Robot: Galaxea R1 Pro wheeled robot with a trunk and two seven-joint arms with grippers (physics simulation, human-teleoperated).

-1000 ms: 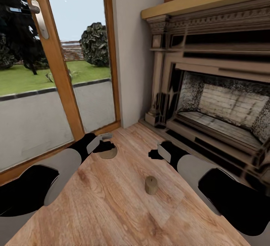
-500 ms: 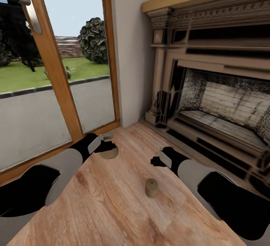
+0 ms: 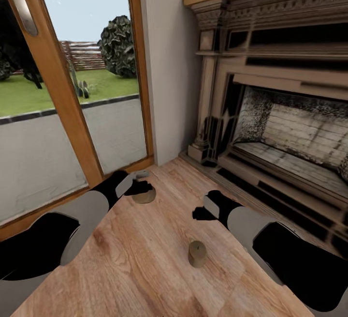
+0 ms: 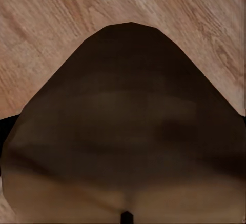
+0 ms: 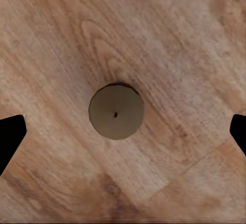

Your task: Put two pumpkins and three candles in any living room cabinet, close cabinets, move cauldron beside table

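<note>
- Left gripper (image 3: 143,187): low over the wood floor (image 3: 145,268) near the glass door (image 3: 72,113), closed about a tan candle (image 3: 144,196) that shows just beneath its black tip in the head view. In the left wrist view this held candle (image 4: 123,147) sits so close to the lens that only its dark rounded bulk and a rim of floor can be made out (fingers not distinguishable there).
- Right gripper (image 3: 202,214): hangs above the floor, holding nothing. In the right wrist view its two black fingertips (image 5: 10,139) sit at opposite edges, jaws spread wide, with the standing candle's round top between them.
- Second candle (image 3: 196,253): stands upright on the floor, long axis vertical, between the two forearms and nearer the robot than the right gripper. The right wrist view looks straight down on its round top (image 5: 116,111), with a small dark wick dot at centre (the head view gives its squat side profile instead). It touches neither fingertip.
- Edges: the door frame (image 3: 63,99) runs along the robot's left; a pale wall (image 3: 169,65) stands ahead; the carved fireplace (image 3: 280,113) with its raised hearth step bounds the right.
- Open room: plain floorboards lie all round the standing candle, well apart from hearth and door frame.
</note>
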